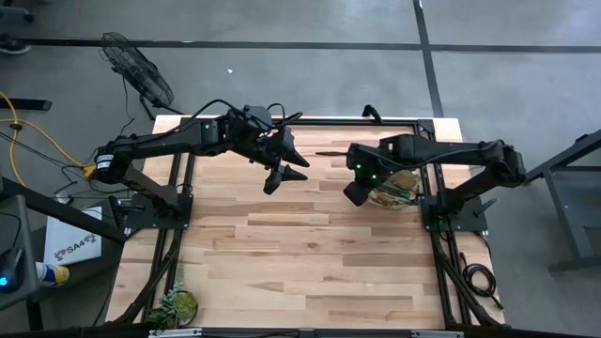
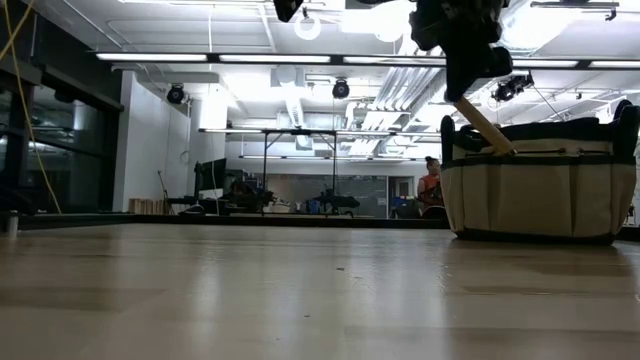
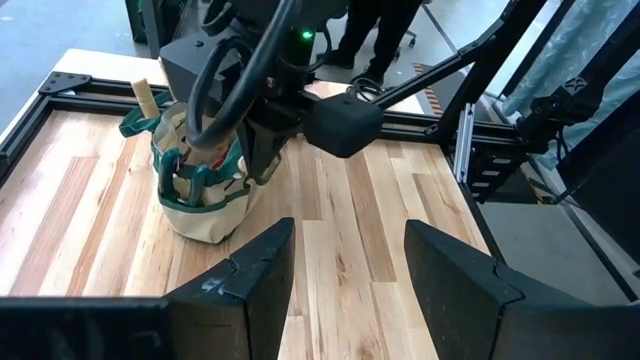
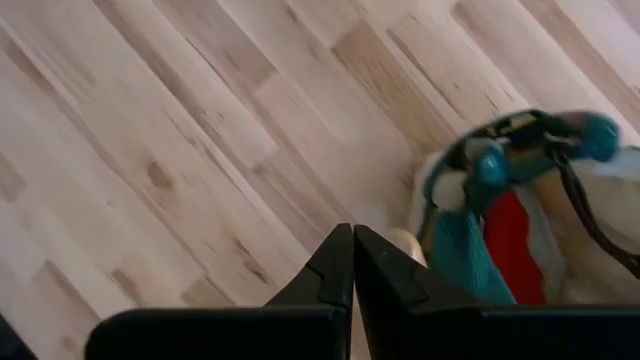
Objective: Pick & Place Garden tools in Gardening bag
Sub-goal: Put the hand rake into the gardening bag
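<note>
The tan gardening bag (image 1: 396,188) with green trim stands on its base at the table's far right; it also shows in the low view (image 2: 530,195) and the left wrist view (image 3: 200,190). A wooden tool handle (image 2: 487,127) sticks up slanting out of it. A red cloth piece (image 4: 515,235) and green-handled tools (image 4: 480,170) lie inside. My right gripper (image 4: 352,262) is shut, just left of the bag and above its rim (image 1: 362,192). My left gripper (image 3: 345,270) is open and empty, above the table's far middle (image 1: 285,169). My right gripper's shut fingers (image 4: 335,270) and the wooden handle's free end (image 4: 405,245) are both in view. Nothing shows between the fingers. I cannot tell whether they touch the handle.
A leafy green plant clump (image 1: 177,302) lies at the table's near left corner. A black frame (image 1: 310,122) runs along the far edge and both sides. Bare wood lies between the arms and the near edge. A person (image 2: 432,185) sits far behind the table.
</note>
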You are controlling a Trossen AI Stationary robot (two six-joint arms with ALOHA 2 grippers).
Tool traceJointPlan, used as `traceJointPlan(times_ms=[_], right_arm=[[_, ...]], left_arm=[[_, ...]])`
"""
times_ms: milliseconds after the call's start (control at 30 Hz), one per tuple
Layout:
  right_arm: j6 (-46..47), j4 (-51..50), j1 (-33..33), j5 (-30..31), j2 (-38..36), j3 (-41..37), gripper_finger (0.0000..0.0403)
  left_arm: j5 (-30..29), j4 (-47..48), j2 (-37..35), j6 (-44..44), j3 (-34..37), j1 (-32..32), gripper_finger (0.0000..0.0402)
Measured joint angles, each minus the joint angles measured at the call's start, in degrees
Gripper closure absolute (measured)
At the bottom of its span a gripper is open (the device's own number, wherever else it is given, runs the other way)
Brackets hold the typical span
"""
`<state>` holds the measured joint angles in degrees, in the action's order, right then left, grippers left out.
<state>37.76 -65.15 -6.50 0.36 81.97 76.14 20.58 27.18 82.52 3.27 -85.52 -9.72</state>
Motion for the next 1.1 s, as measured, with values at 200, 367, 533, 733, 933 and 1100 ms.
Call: traceJointPlan(times_ms=[200, 367, 533, 733, 933, 1100], right_arm=[[0.67, -1.71, 0.00, 0.94, -0.09, 0.00, 0.0400], [0.48, 2.75, 0.00, 0.61, -0.11, 0.00, 0.0400], [-1.76, 6.03, -0.51, 0.82, -0.11, 0.00, 0.0400], [-3.52, 3.09, -2.57, 0.74, 1.68, 0.00, 0.0401], [-4.82, 3.06, -3.45, -1.82, 2.70, 0.00, 0.0401], [-4.83, 1.68, -3.41, -3.23, 2.80, 0.00, 0.0401]], left_arm=[[0.00, 0.00, 0.00, 0.00, 0.00, 0.00, 0.0215], [-0.01, 0.01, 0.00, 0.00, 0.00, -0.01, 0.0215], [-0.02, 0.02, 0.00, 0.00, 0.00, -0.02, 0.0215], [-0.02, 0.02, 0.00, 0.02, 0.00, -0.02, 0.0215], [-0.02, 0.09, 0.00, 0.02, 0.02, -0.02, 0.0215], [-0.04, 0.31, 0.00, 0.02, 0.02, -0.01, 0.0215]])
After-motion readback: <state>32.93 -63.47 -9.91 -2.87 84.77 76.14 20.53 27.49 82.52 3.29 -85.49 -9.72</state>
